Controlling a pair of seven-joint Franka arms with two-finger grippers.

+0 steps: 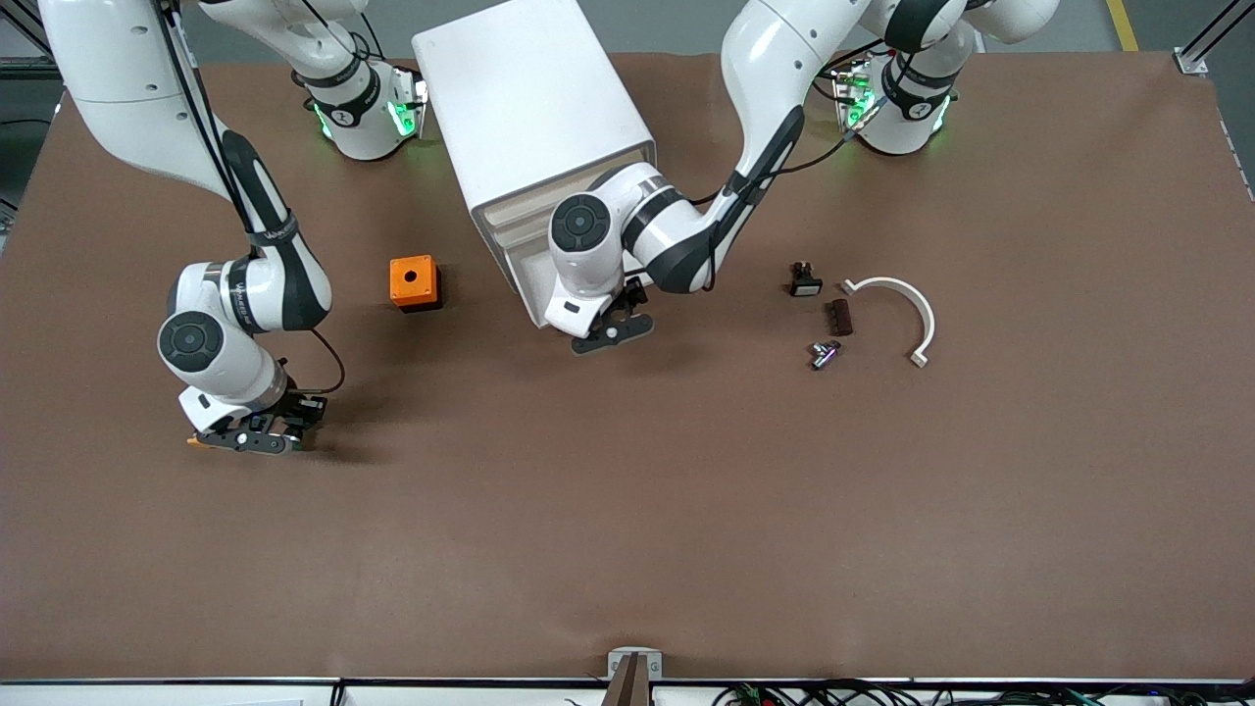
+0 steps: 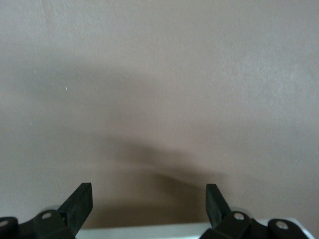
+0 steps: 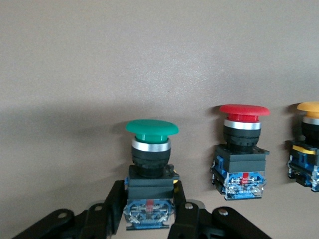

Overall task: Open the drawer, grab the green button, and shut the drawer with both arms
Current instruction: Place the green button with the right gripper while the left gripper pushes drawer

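Lying on its side on table [image 1: 627,549], toward right arm's end and nearer front cam than orange box [image 1: 413,282]: button [image 3: 151,149], green cap, dark body and bluish end. Caught between fingers [image 3: 115,201] of right gripper [image 1: 257,438], one pressed to each side of dark body, approx. at base level. Hung low over table w/ gripper pointed down, right arm bent in from its base. Seen beside button in right wrist view: red-capped pushbutton [image 3: 242,149] next to it, then yellow-capped one [image 3: 306,149], only partly in shot; both on their sides, apart from each other and from green one.

Moving just in front of white cabinet [image 1: 529,108]: left gripper [image 1: 613,331], low over table, fingers [image 2: 79,201] spread wide w/ nothing between them. Saw only bare table, shadow and a white edge in left wrist view. Looked flush w/ fronts above it where visible: drawer [image 1: 527,284], lowest of the stack, mostly hidden by left arm's wrist, so couldn't tell for sure if fully shut.

Lay toward left arm's end, well apart from both grippers: small black part [image 1: 805,282], dark brown block [image 1: 839,316], small metallic part [image 1: 826,353], white curved piece [image 1: 923,305].
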